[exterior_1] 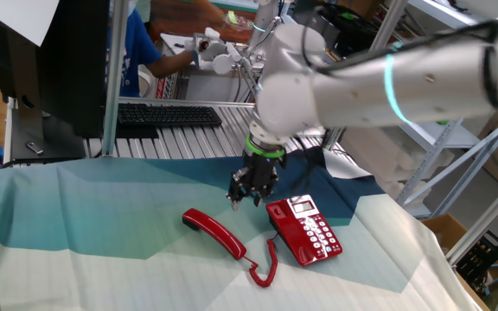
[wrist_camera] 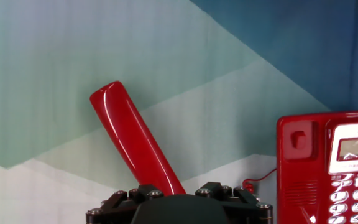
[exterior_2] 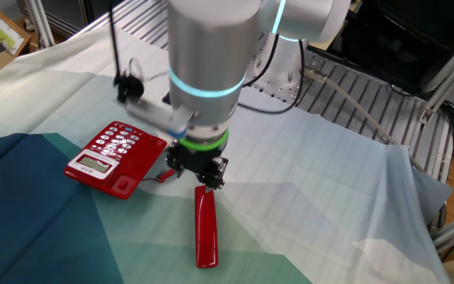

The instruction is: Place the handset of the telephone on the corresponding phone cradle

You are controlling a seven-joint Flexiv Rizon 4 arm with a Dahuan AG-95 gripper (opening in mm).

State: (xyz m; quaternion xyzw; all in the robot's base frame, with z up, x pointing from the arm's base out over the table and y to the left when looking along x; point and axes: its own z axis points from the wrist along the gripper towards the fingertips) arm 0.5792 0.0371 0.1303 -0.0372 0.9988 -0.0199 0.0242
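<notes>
glossy red plastic handset (exterior_1: 213, 232) flat on cloth, off-hook | red wedge desk telephone (exterior_1: 305, 230) just beside, white buttons up | recessed cradle strip (wrist_camera: 298, 168) seemingly empty | coiled cord (exterior_1: 264, 264) joins them

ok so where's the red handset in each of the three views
One fixed view: handset lies low centre, left of the telephone.
Other fixed view: bottom centre, right of the telephone.
Hand view: left of centre, slanting.
Shared landmark: the telephone.

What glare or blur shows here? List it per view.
Hand view: sharp, with a bright glare streak along the handset. One fixed view: the robot arm is blurred; the telephone stays crisp. The other fixed view: even light, soft shadow under the gripper.
</notes>
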